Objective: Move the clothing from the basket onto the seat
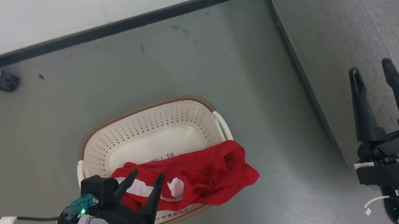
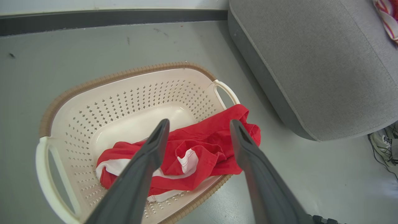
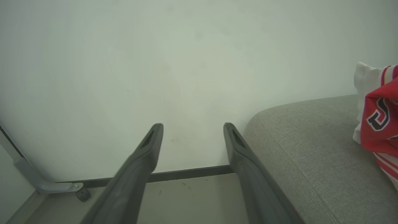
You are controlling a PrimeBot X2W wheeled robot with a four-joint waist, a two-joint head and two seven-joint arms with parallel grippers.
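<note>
Red clothing (image 1: 200, 177) with white trim lies crumpled in the near half of the cream basket (image 1: 155, 127), one corner draped over the right rim. My left gripper (image 1: 148, 174) hovers open just above its left part; the left wrist view shows the clothing (image 2: 199, 152) between the spread fingers and the basket (image 2: 102, 105) behind. My right gripper (image 1: 372, 74) is open and empty above the front edge of the grey seat (image 1: 349, 22). Another red and white garment (image 3: 381, 130) rests on the seat (image 3: 311, 155) at the right, and its edge (image 2: 387, 15) peeks in at the seat's (image 2: 311, 62) far corner.
The basket stands on a grey floor (image 1: 67, 106) left of the seat. A white wall with a dark skirting strip (image 1: 115, 26) runs behind. A grey metal leg with a black foot (image 1: 4, 81) is at the far left. Cables (image 2: 384, 146) lie beside the seat's base.
</note>
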